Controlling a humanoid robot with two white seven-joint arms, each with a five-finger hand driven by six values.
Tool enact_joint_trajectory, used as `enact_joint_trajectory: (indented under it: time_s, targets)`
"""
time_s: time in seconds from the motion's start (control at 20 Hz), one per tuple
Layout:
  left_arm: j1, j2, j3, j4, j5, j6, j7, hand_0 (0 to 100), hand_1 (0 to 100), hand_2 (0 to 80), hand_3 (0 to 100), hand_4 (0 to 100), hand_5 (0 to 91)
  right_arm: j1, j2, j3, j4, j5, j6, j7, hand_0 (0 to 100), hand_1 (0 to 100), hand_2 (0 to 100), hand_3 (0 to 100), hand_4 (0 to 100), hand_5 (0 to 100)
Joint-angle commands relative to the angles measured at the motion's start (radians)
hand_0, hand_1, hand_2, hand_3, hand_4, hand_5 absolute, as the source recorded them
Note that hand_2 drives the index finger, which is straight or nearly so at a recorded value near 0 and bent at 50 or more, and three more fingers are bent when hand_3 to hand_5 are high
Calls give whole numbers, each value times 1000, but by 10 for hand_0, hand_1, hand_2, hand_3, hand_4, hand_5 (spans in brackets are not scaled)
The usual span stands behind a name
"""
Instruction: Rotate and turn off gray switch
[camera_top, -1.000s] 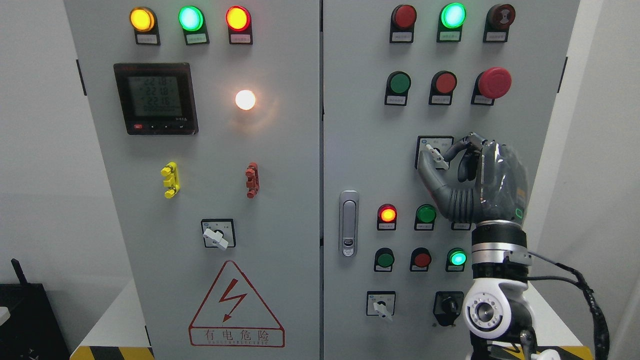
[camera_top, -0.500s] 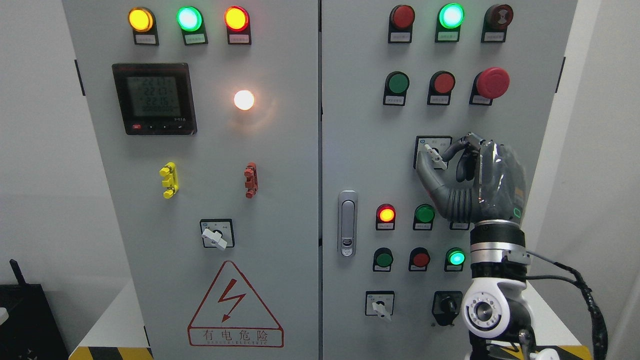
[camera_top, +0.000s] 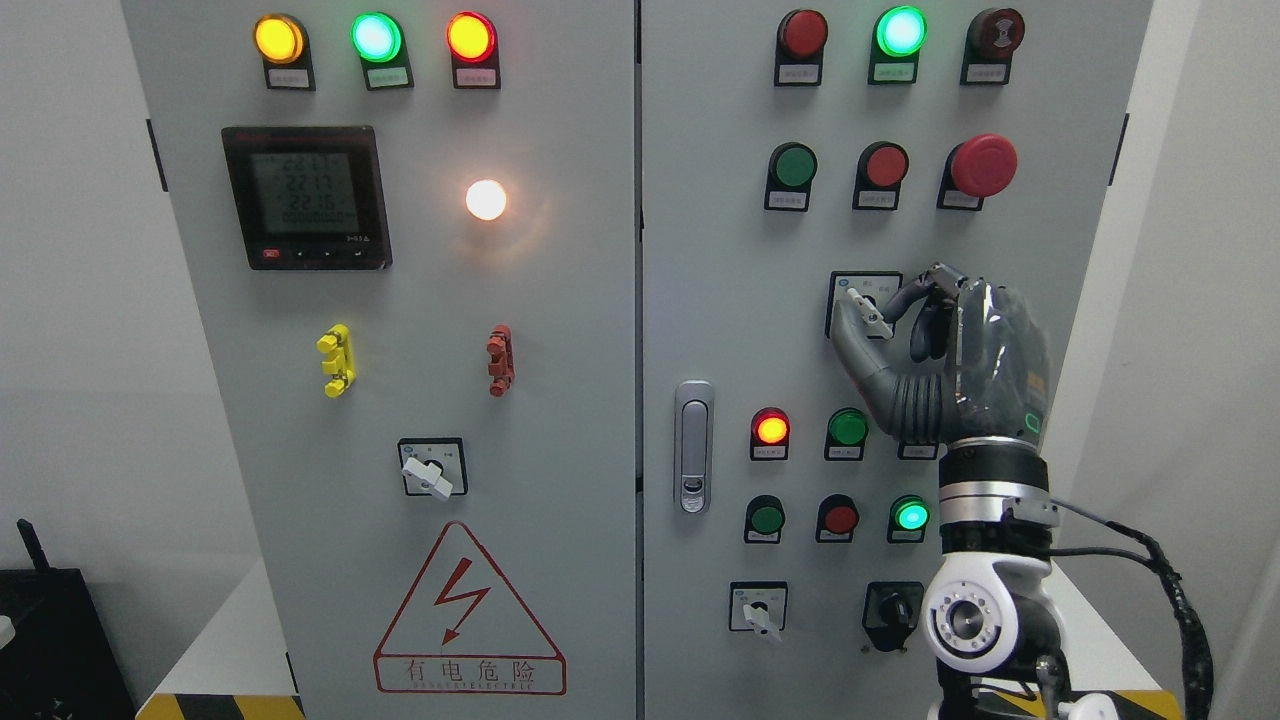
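Gray control cabinet (camera_top: 560, 420) fills frame, two doors, seam down middle. Left door: digital meter (camera_top: 305, 197) upper left, lit white lamp (camera_top: 486, 199) beside it, red warning triangle (camera_top: 469, 612) at bottom. Right door: rows of red and green buttons, red mushroom button (camera_top: 982, 165) upper right. Right hand (camera_top: 940, 350) rises from lower right, thumb and forefinger pinching gray switch (camera_top: 868, 310) at right of centre; switch lever tilted toward upper left.
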Motion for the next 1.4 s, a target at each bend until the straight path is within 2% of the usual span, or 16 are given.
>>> enact_joint_trajectory:
  time_s: [0.0, 0.5, 1.35]
  targets:
    - [-9, 0, 8, -26, 20, -4, 0, 120, 389, 0, 0, 0, 0, -2, 0, -28, 6, 0, 1, 0, 312, 500, 681, 1000, 1000, 1000]
    - [-9, 0, 8, -26, 18, -4, 0, 120, 389, 0, 0, 0, 0, -2, 0, -28, 8, -2, 1, 0, 444, 476, 690, 1000, 1000, 1000]
    - [-9, 0, 8, -26, 18, -4, 0, 120, 389, 0, 0, 0, 0, -3, 0, -19, 11, -2, 2, 0, 516, 468, 697, 1000, 1000, 1000]
